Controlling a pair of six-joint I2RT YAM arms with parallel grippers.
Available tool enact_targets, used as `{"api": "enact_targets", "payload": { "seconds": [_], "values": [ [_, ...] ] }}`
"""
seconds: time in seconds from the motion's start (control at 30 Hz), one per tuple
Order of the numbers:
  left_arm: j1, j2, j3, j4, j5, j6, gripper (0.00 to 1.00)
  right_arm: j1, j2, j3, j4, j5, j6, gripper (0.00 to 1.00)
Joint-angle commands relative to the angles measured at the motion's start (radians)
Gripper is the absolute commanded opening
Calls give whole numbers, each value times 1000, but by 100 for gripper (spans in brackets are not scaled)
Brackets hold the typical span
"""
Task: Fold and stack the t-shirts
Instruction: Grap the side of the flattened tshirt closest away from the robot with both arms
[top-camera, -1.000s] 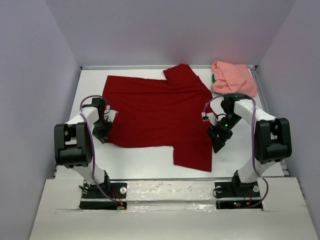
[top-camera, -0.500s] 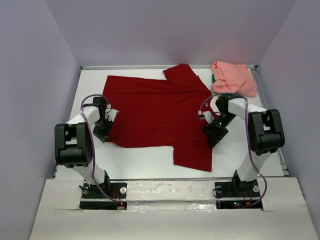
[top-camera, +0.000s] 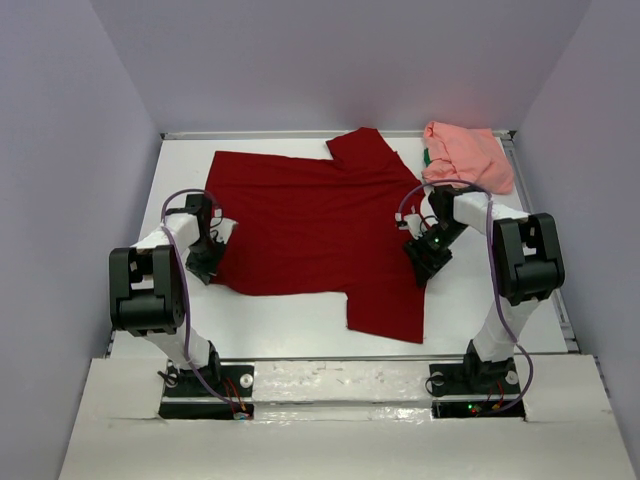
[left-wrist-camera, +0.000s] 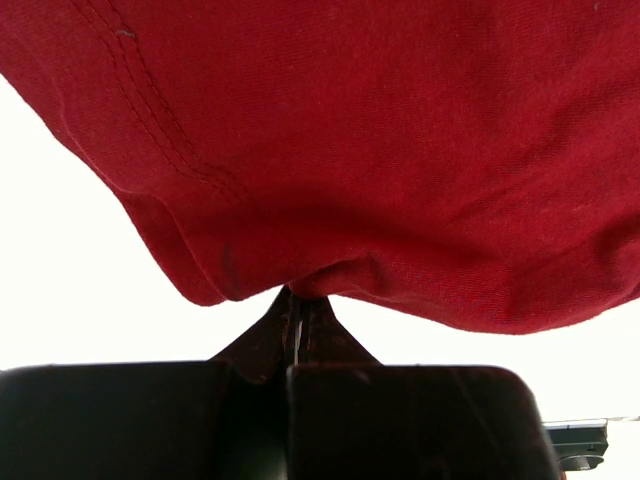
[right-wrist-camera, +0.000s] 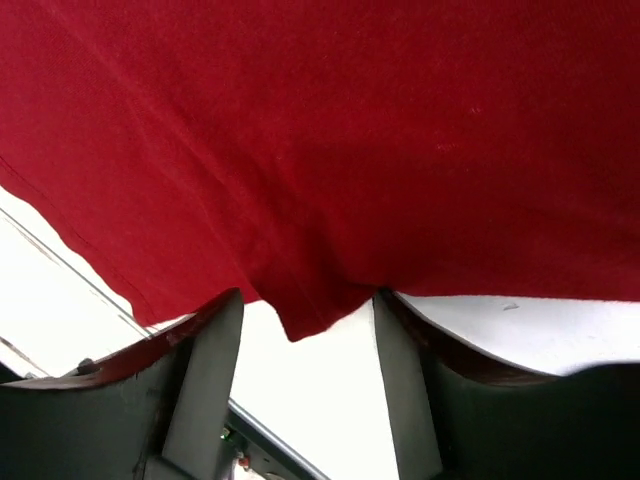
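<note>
T-shirts on the white table (top-camera: 290, 325), seen from above and behind the arms.

Dark red t-shirt (top-camera: 310, 225): the largest item, spread flat across the middle of the table. One sleeve points toward the far edge, and a narrower panel reaches toward the near edge, right of centre.

Left arm (top-camera: 150, 285) and right arm (top-camera: 525, 265): each rises from its base at the near edge and bends inward to one side edge of the red shirt.

Salmon pink t-shirt (top-camera: 468, 158): a loose, crumpled heap in the far right corner, just beside the red shirt's far sleeve and apart from it.

Green fabric (top-camera: 427, 158): a small scrap showing at the left edge of the pink heap; how far it runs beneath cannot be told.

Left gripper (left-wrist-camera: 297, 310): at the shirt's left edge, low on the table. The jaws are pressed together on a pinch of the hem, and the cloth bunches above the tips.

Right gripper (right-wrist-camera: 308, 330): at the shirt's right edge. The jaws stand apart; a drooping fold of the red hem hangs in the gap, and neither finger (right-wrist-camera: 205, 385) is seen to press it.
</note>
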Motion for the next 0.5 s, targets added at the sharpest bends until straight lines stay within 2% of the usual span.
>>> {"api": "enact_targets", "payload": {
  "seconds": [0.0, 0.03, 0.07, 0.13, 0.17, 0.47],
  "values": [
    [-2, -40, -10, -20, -10, 10, 0, 9, 6, 15, 28, 6, 1, 43],
    [-2, -40, -10, -20, -10, 10, 0, 9, 8, 14, 28, 8, 1, 36],
    [-3, -40, -9, -20, -10, 12, 0, 9, 6, 11, 20, 11, 1, 23],
    [-3, -42, -7, -21, -10, 12, 0, 9, 5, 8, 15, 14, 0, 6],
    [-2, -42, -6, -20, -10, 12, 0, 9, 2, 5, 15, 19, 0, 0],
    [-2, -77, 25, -20, -21, 6, 0, 9, -73, 15, -9, 48, -4, 0]
  ]
}}
